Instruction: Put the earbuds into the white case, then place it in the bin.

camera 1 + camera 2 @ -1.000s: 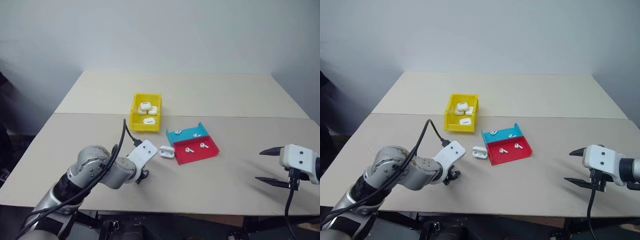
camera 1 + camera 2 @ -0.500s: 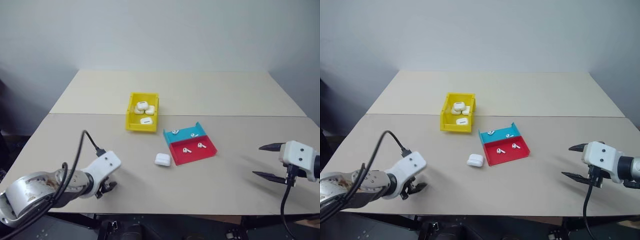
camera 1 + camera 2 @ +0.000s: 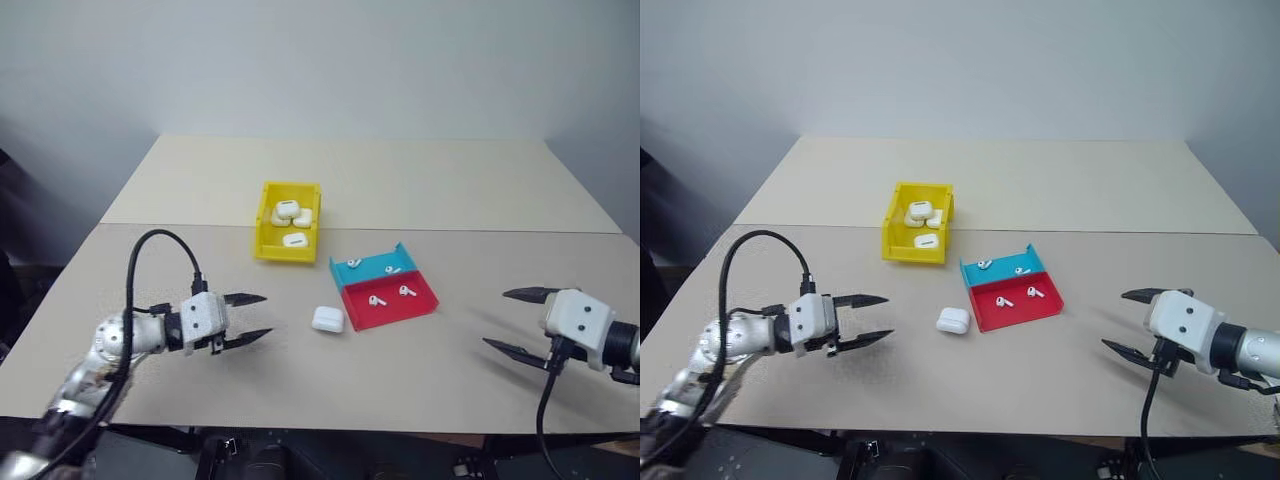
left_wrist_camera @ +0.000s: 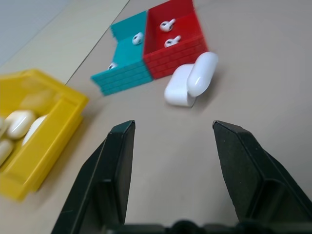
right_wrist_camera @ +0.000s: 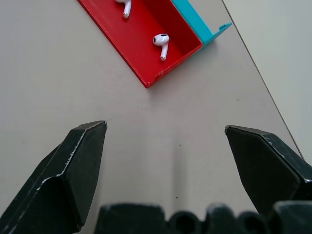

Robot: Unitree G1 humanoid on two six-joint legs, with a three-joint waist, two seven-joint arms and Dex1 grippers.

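We look over a beige table (image 3: 420,190) made of two tops pushed together, a straight seam (image 3: 400,231) crossing it. Behind stands a plain pale wall (image 3: 330,60), evenly lit, darker shadow gathering at our left beside the table's edge.

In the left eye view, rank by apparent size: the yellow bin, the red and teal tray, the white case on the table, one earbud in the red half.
1. Red and teal tray.
2. Yellow bin; it sits farther from the camera.
3. White case, lying on the table.
4. Earbud, smallest.
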